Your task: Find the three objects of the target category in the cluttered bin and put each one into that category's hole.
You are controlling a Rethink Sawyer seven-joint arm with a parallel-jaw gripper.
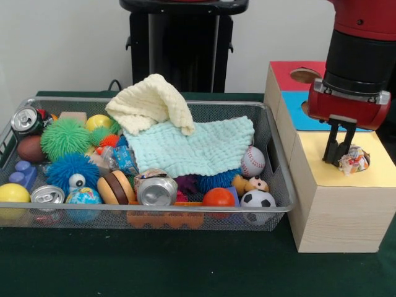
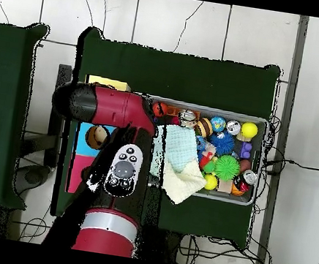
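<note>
- The arm (image 1: 362, 55) is held upright over the wooden box (image 1: 337, 210), which stands on the green bench (image 1: 185, 266) just beside the wire bin (image 1: 278, 185).
- The hand (image 1: 340, 151) is pointed straight down at the box's yellow section (image 1: 328, 167); its dark fingers (image 1: 332, 145) are seen close together, beside a crumpled wrapper (image 1: 354, 159) lying on the yellow top.
- Whether the wrapper is actually pinched cannot be told.
- The bin is filled with balls, cans and two cloths (image 1: 185, 133).
- From overhead, the box is largely hidden under the arm.
</note>
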